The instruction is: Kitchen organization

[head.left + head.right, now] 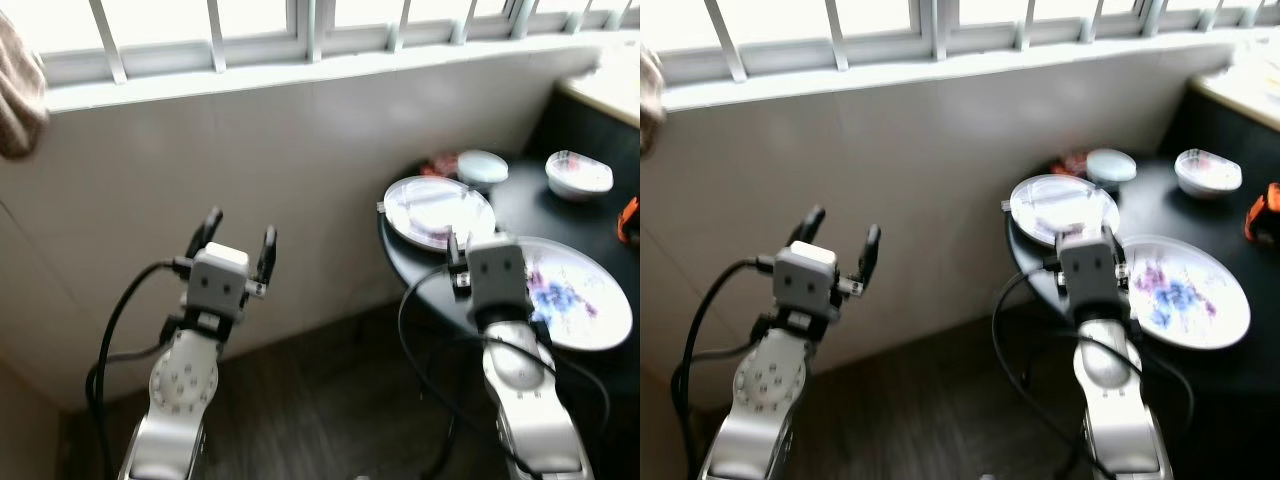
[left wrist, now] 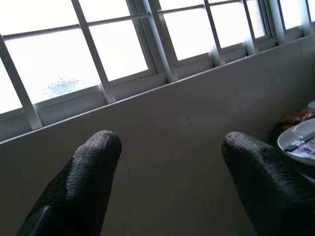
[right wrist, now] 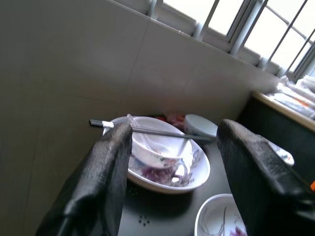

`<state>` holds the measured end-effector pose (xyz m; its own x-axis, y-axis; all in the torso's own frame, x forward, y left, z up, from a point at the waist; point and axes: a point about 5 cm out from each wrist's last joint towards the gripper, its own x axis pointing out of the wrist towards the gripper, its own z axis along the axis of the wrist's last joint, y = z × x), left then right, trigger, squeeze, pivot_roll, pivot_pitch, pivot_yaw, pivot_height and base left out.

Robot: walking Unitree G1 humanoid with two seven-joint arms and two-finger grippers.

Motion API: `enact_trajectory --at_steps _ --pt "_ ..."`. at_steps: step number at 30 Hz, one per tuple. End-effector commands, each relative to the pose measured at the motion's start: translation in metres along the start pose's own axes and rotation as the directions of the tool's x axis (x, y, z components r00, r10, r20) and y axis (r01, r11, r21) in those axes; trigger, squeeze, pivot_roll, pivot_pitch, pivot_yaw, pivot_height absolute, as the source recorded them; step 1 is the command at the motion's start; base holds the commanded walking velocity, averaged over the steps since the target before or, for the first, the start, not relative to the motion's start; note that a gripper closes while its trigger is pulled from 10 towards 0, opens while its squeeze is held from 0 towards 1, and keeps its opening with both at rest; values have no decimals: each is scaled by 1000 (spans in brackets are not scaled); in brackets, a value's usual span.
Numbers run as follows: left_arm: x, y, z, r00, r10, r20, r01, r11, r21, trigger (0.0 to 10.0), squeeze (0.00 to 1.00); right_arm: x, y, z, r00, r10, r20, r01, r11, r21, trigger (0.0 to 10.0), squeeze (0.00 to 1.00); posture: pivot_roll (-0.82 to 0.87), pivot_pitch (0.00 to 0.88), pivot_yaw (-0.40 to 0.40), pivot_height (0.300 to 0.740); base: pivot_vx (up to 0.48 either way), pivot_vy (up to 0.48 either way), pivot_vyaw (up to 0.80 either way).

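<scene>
Dark wood-look flooring (image 1: 330, 400) runs up to a pale tiled wall (image 1: 250, 190) under a barred window (image 1: 200, 30), and a round black table (image 1: 520, 210) stands at the robot's right.

Nearest, both silver arms are raised. The left gripper (image 1: 237, 243) is lifted in front of the bare wall, well apart from the table, its two black fingers (image 2: 83, 182) spread wide with nothing between them. The right gripper (image 3: 172, 172) hangs over the near edge of the table, fingers likewise parted and empty.

Just beside the right wrist lies a white plate with purple flowers (image 1: 585, 290). Beyond the right gripper sits a second flowered plate (image 3: 197, 172) carrying a small white bowl (image 3: 157, 147), with a pair of chopsticks (image 3: 162, 132) lying across the bowl.

Farther back stand a pale blue bowl (image 1: 482, 166) and a white patterned bowl (image 1: 578, 174). An orange object (image 1: 629, 218) is at the table's right edge, too cropped to identify.
</scene>
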<state>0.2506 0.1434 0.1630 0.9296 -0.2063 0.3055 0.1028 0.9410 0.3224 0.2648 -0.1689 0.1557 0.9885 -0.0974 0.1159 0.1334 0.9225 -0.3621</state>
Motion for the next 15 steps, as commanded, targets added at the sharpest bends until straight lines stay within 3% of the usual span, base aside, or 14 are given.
enact_trajectory --at_steps 1,13,15 --pt "1 0 -1 1000 -16 -4 16 1000 1 10000 0 -1 0 1 1000 -11 -17 10 1000 -5 10000 0 20 0 -3 740 0 0 0" --pt "3 -4 -5 999 -45 -21 44 999 -6 10000 0 -1 -15 -21 975 -113 -194 112 994 -13 10000 0 0 0 10 740 0 0 0" --pt "3 -5 -7 998 -48 -30 48 999 -4 10000 0 0 -20 -25 963 -147 -228 151 988 2 10000 0 2 0 5 740 0 0 -800"
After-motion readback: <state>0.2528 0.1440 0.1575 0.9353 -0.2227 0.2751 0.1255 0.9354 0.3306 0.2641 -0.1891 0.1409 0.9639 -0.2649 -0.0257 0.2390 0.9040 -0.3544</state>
